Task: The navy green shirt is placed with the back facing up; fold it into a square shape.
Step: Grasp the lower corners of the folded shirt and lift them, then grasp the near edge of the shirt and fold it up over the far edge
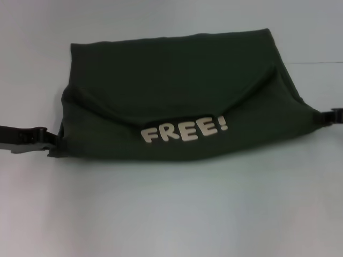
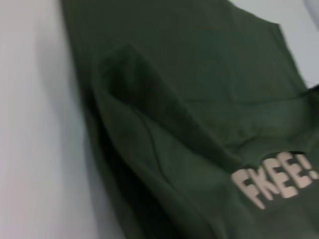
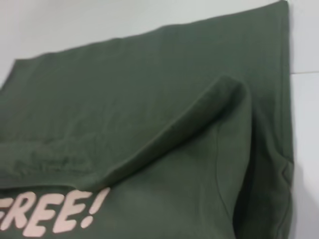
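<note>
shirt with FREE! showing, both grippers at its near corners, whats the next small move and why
Probably carry the near edge farther away over the back half. The navy green shirt is lifted at both near corners by the left gripper and right gripper, and the raised fold with the FREE! lettering sags, only partway across.

Head camera looks down; wrist cameras close, sharing the "FREE!" lettering [image 1: 184,130].

dark olive-green shirt [image 1: 177,80], cream "FREE!" letters [image 1: 184,131], pale table [image 1: 171,214]
</note>
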